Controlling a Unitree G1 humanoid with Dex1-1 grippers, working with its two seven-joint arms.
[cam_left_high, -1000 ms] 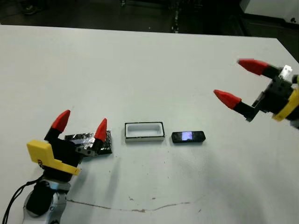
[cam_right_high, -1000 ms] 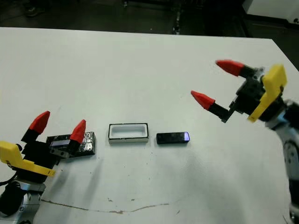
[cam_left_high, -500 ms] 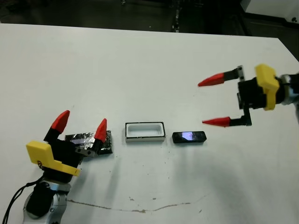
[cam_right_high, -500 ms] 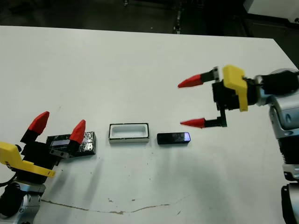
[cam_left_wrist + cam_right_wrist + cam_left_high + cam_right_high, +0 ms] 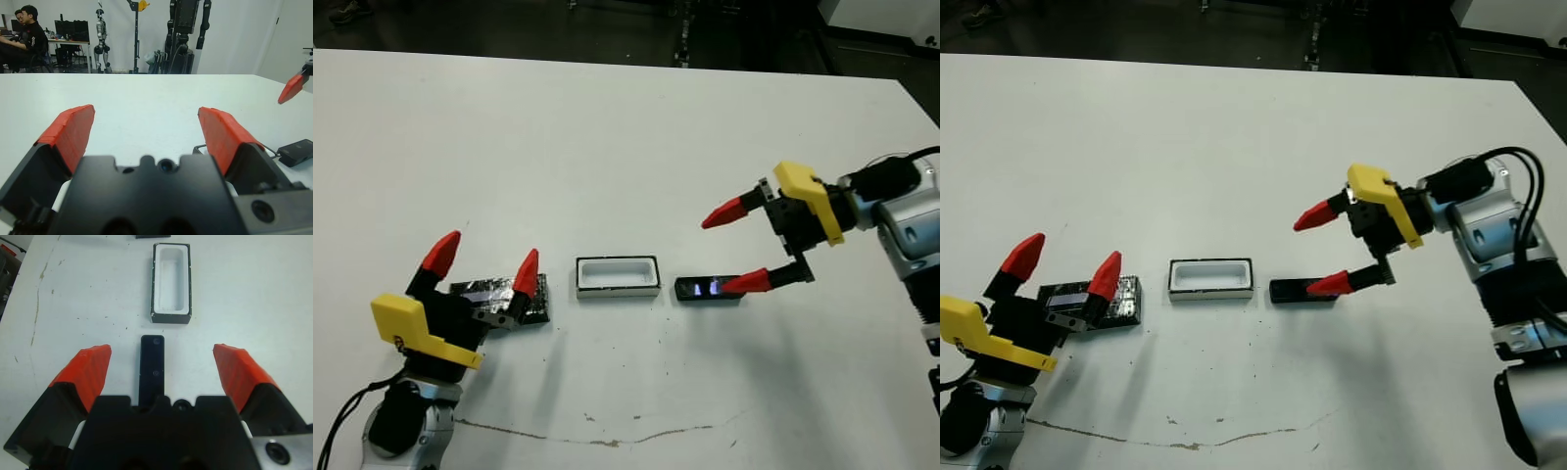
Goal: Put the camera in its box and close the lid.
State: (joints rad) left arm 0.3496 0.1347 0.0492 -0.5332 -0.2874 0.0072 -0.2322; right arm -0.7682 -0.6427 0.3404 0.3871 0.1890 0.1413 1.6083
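Right wrist view: right jaws (image 5: pixel 159 369) spread wide astride camera (image 5: pixel 152 367), box (image 5: pixel 171 282) just beyond; left jaws (image 5: pixel 481 267) released.

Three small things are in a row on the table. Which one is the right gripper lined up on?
The camera, the slim glossy black bar at the row's right end. The open right gripper straddles it; the box lies just beyond, the foil-topped lid by the left gripper.

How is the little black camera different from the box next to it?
The camera is a slim, solid black bar with a shiny face; the box is an open tray, white inside, and wider than the camera. The open right tool is over the camera; nothing is over the box. Both lie flat on the white table, in one row.
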